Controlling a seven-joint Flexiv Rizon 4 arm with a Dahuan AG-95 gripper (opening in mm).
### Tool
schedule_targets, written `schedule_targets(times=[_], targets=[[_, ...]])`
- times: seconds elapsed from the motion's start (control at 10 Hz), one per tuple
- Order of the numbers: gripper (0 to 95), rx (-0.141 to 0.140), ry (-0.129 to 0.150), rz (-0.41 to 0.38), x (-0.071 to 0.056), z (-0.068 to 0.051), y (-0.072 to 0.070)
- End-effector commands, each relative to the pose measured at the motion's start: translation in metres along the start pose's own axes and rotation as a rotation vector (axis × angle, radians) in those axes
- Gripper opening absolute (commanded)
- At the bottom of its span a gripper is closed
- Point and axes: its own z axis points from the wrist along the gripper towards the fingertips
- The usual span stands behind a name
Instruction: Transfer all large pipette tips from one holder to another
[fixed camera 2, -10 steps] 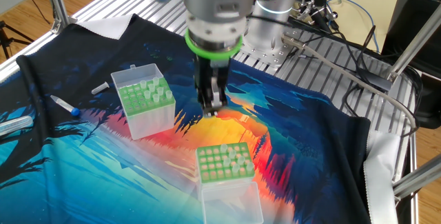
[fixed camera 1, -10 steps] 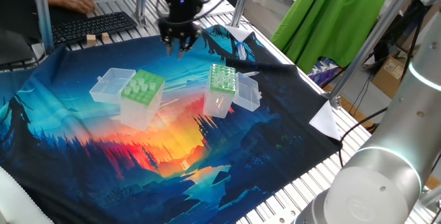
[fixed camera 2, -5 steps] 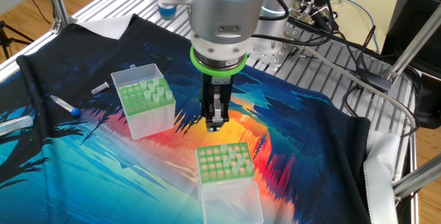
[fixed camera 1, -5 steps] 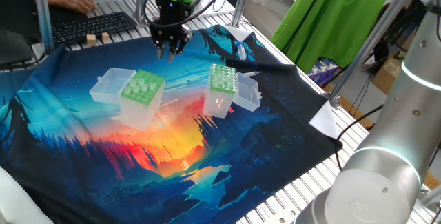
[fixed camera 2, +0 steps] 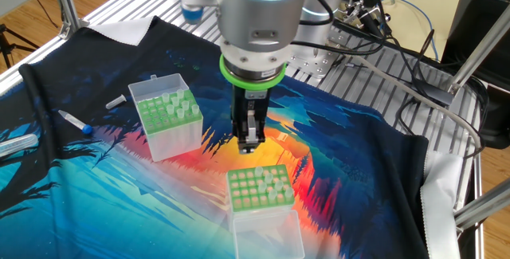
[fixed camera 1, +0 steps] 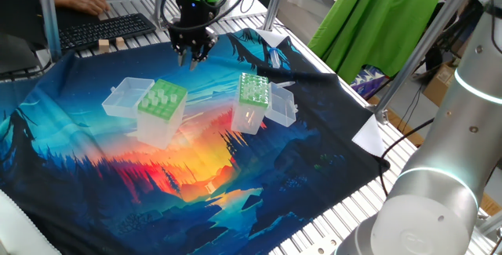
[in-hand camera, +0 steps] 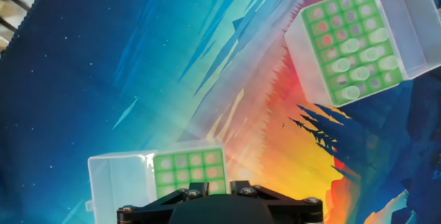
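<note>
The holder (fixed camera 1: 161,102) (fixed camera 2: 259,189) (in-hand camera: 187,172) with the light-green top stands with its clear lid folded out flat. A few whitish large pipette tips (fixed camera 2: 276,184) sit in it. The narrower green-topped box (fixed camera 1: 252,94) (fixed camera 2: 167,119) (in-hand camera: 348,45) holds several tips (fixed camera 2: 182,104) (in-hand camera: 358,48) that stand proud of its plate. My gripper (fixed camera 1: 193,57) (fixed camera 2: 249,138) (in-hand camera: 219,186) hangs well above the cloth, over the edge of the light-green holder. Its jaws stand a little apart and I see nothing between them.
A printed blue-and-orange cloth (fixed camera 1: 196,176) covers the table. A keyboard (fixed camera 1: 106,27) and a person's hand (fixed camera 1: 86,2) are at the far side. Capped tubes (fixed camera 2: 76,121) lie left of the narrower box. Metal frame posts (fixed camera 1: 274,0) and cables (fixed camera 2: 382,44) border the table.
The gripper moved from between the boxes toward the light-green holder during the first half second, then hardly moved. Both boxes stayed where they were.
</note>
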Motion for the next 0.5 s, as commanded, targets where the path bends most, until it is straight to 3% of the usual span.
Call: schedule_targets(times=[0.1,0.2,0.5], targets=[[0.0,0.029,-0.028,0.003,-0.0006,0.0000,0.0014],[0.0,0.035,-0.036,-0.003,-0.0006,0.0000,0.0014],[0.0,0.019,-0.012,-0.021,-0.0006,0.0000,0.0014]])
